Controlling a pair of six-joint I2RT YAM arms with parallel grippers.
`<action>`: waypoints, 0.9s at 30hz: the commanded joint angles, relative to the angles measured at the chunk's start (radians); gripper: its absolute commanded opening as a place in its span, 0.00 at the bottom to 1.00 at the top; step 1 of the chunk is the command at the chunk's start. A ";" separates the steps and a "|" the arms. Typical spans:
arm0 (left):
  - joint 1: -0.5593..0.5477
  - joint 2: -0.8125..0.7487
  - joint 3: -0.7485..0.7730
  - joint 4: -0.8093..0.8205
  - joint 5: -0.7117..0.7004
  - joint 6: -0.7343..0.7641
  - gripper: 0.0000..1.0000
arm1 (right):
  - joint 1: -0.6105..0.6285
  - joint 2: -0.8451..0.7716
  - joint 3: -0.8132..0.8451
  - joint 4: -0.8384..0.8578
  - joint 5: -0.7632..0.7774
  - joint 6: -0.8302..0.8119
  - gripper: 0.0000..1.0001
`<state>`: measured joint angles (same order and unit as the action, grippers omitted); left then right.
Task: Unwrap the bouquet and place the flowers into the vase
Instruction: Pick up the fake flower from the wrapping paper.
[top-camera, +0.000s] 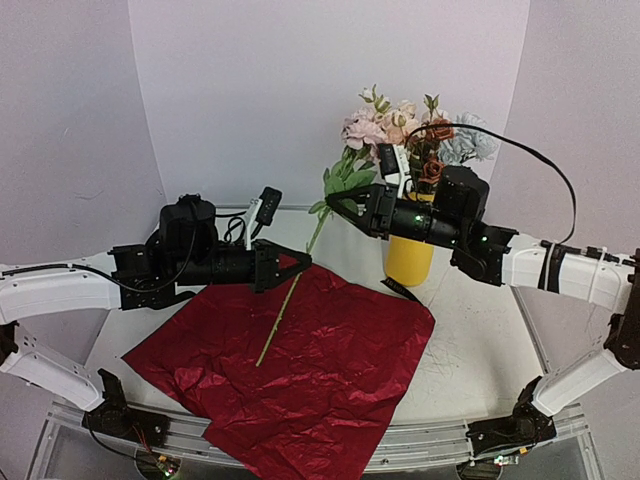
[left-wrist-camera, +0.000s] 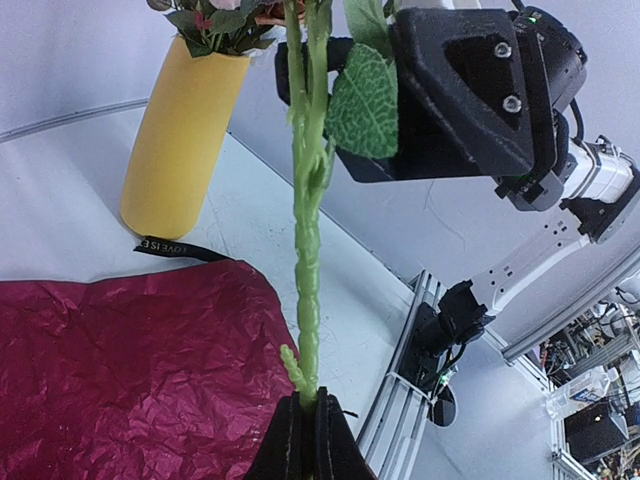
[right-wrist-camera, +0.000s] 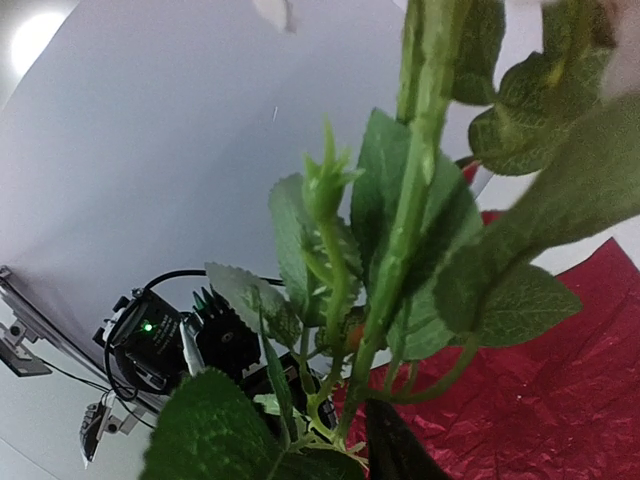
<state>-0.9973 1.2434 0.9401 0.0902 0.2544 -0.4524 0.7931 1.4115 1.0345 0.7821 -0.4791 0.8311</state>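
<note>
A big white table (top-camera: 470, 360) holds everything. A wide sheet of dark red crinkly shiny paper (top-camera: 330, 390) lies open and flat on it, under the left gripper (top-camera: 300, 263) and reaching toward the near edge.

A tall plain yellow vase (top-camera: 408, 262) stands up straight on the table. It is behind the right gripper (top-camera: 338, 203), and that gripper's arm hides part of it. A bunch of pretend flowers in pink, white, pale blue and rusty brown (top-camera: 400, 125) sits in the vase, higher than both grippers.

One long thin green stem (top-camera: 318, 232) runs between the two grippers. The left gripper (left-wrist-camera: 305, 405) is closed tight and pinches the low part of the green stem (left-wrist-camera: 305, 250). A pale thin bit of stem sticks out below this gripper, over the red paper. I cannot tell if it touches the paper.

The right gripper is up at the leafy end. Green leaves (right-wrist-camera: 400, 200) crowd around it, and one dark finger (right-wrist-camera: 395, 455) shows beside the green stem (right-wrist-camera: 400, 260). The leaves hide the jaws, so I cannot tell if it is squeezing the stem yet.

A thin black ribbon with small letters on it (left-wrist-camera: 180, 248) lies on the table, touching the foot of the vase, to the right of the left gripper.
</note>
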 joint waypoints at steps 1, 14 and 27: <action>-0.009 -0.017 0.024 0.072 0.018 0.029 0.00 | 0.017 0.013 0.055 0.080 -0.009 0.005 0.24; -0.015 -0.018 0.014 0.073 0.034 0.030 0.03 | 0.019 0.007 0.056 0.096 -0.015 -0.004 0.14; -0.017 -0.026 0.008 0.073 0.036 0.031 0.05 | 0.022 0.016 0.059 0.117 -0.032 0.001 0.05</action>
<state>-1.0094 1.2434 0.9401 0.1142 0.2759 -0.4408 0.8085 1.4305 1.0434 0.8146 -0.4867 0.8369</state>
